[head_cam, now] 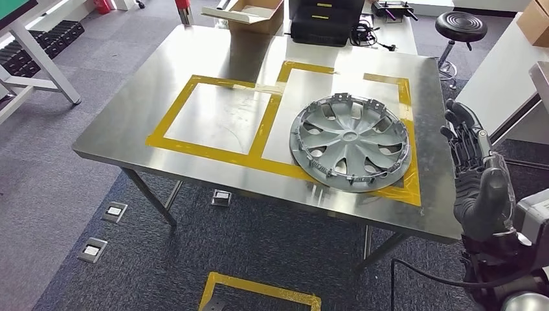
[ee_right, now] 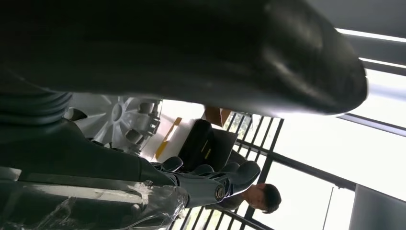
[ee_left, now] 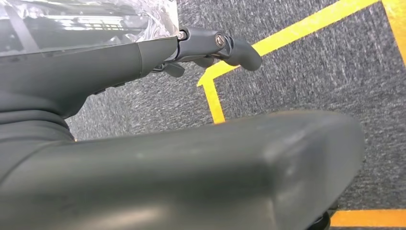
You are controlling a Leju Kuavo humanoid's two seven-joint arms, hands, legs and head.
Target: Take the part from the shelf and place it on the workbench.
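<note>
The steel worktop [head_cam: 194, 71] carries yellow tape squares [head_cam: 213, 116]; the part, a silver wheel cover [head_cam: 349, 142], lies flat in the right-hand square, so placing looks done. The right hand [head_cam: 476, 175] hangs just off the worktop's right edge, fingers spread, holding nothing. The left hand [ee_left: 210, 45] hangs over carpet, empty, fingers loosely extended. Next, likely just withdrawing.

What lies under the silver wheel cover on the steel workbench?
The silver wheel cover rests on the steel workbench, overlapping yellow tape at its near edge. Whatever lies directly beneath is covered.
</note>
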